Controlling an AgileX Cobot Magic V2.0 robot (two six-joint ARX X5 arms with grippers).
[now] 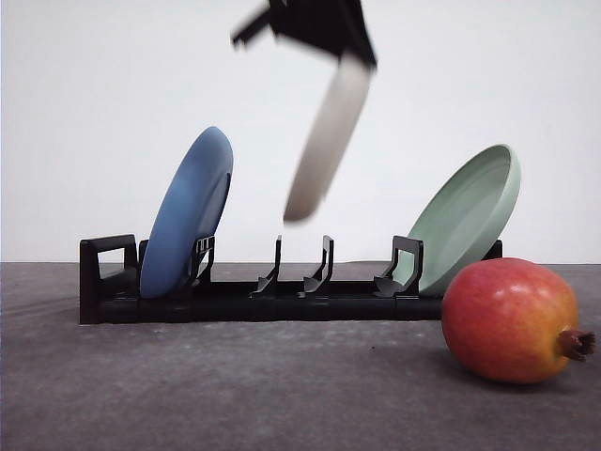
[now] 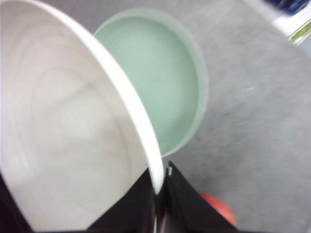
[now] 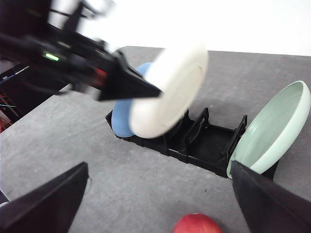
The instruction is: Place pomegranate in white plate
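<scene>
Surface (image 1: 235,395) I'm working over: dark grey, matte, slightly speckled. Resting directly on it in the front view: black plate rack (image 1: 282,301) toward 11 o'clock, running left to right; pomegranate (image 1: 512,319) at 3 o'clock, lying on its side, brown crown pointing right. From here the fruit overlaps the rack's right end; I cannot tell contact.

Left gripper (image 1: 340,58) raised, jaws clamped; right gripper (image 3: 158,204) jaws spread.
</scene>
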